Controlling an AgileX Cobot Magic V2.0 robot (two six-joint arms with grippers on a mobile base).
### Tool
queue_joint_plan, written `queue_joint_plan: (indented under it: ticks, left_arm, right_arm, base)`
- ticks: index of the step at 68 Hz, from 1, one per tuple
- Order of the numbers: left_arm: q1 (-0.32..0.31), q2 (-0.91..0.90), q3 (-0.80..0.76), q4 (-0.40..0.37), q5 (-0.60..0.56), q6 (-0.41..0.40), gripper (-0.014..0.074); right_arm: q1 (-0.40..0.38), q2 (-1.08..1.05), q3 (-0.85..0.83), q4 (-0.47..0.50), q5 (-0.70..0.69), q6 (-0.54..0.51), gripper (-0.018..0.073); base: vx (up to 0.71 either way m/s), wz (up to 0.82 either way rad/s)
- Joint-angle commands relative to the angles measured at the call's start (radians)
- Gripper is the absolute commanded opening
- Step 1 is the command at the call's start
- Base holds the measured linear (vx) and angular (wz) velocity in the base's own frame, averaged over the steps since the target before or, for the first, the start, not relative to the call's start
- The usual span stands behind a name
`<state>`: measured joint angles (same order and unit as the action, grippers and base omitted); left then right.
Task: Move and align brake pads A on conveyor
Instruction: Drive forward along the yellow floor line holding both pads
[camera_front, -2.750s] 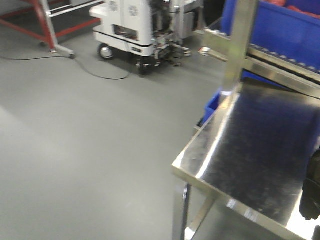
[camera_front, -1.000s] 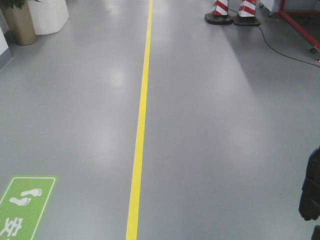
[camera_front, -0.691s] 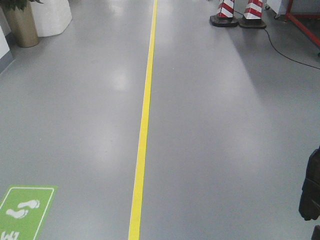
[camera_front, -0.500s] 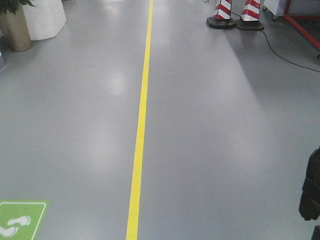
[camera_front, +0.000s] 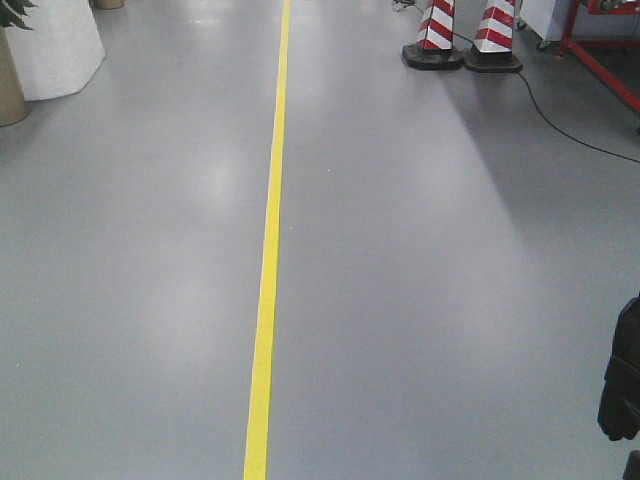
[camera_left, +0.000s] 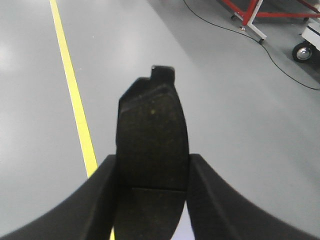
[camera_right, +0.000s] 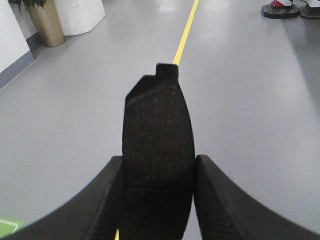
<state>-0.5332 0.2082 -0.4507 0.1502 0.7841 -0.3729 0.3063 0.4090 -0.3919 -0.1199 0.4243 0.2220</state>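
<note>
In the left wrist view my left gripper (camera_left: 152, 172) is shut and empty. Its closed fingers are dark and oblong with a thin cross groove. In the right wrist view my right gripper (camera_right: 159, 172) is shut and empty too. Both grippers hang over bare grey floor. The conveyor is out of view in every view. A black part of one arm (camera_front: 620, 385) shows at the front view's right edge.
A yellow floor line (camera_front: 268, 250) runs straight ahead. Two red-and-white cones (camera_front: 460, 35) stand far right, beside a red frame (camera_front: 600, 50) and a black cable (camera_front: 560, 120). A white planter (camera_front: 50, 45) stands far left, and also shows in the right wrist view (camera_right: 82, 15).
The base has turned away from the steel table and now rolls along the yellow line. The green footprint sign has slid out at the bottom left. Both grippers still hold nothing.
</note>
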Motion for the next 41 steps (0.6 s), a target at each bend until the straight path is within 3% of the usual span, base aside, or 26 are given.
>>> queue_joint_plan:
  ticks: [1,41]
  left_arm:
    - [-0.004,0.010,-0.028,0.005,-0.085,-0.004,-0.0006]
    - [-0.004,0.010,-0.028,0.005,-0.085,-0.004,-0.0006]
  right_arm:
    - [-0.005,0.006,-0.032,-0.010,-0.092,-0.011,-0.0004]
    - [-0.005,0.006,-0.032,-0.010,-0.092,-0.011,-0.0004]
  base:
    - [0.57,-0.03]
    - [0.62,0.02]
